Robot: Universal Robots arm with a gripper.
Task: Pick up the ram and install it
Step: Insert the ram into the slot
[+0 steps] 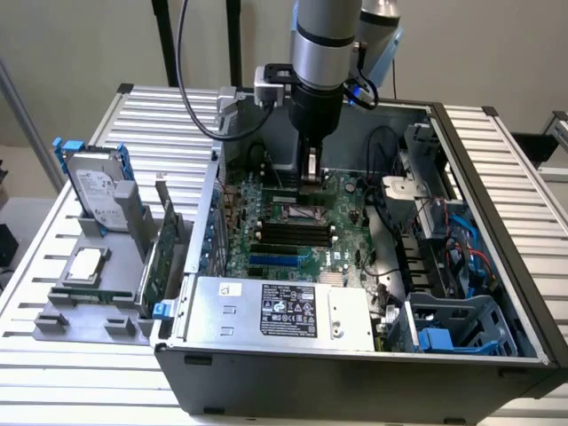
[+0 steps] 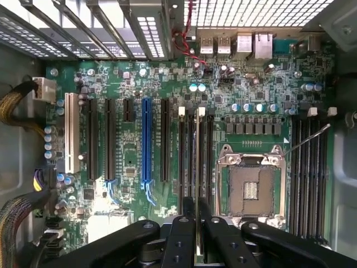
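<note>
My gripper (image 1: 311, 170) hangs inside the open computer case, low over the green motherboard (image 1: 266, 209). It is shut on the ram (image 1: 311, 177), which it holds upright. In the wrist view the ram (image 2: 198, 162) appears edge-on as a thin pale line between the two black fingers (image 2: 183, 229). My gripper (image 2: 196, 209) holds it right over the black memory slots (image 2: 189, 151) beside the empty processor socket (image 2: 251, 184). Whether the ram touches a slot I cannot tell.
A second bank of memory slots (image 2: 309, 167) lies across the socket. The power supply (image 1: 284, 311) and drive cage with cables (image 1: 444, 257) crowd the case. Outside, a grey fixture (image 1: 89, 302) holds a hard drive (image 1: 98, 191), a processor chip (image 1: 84, 264) and an expansion card (image 1: 160, 257).
</note>
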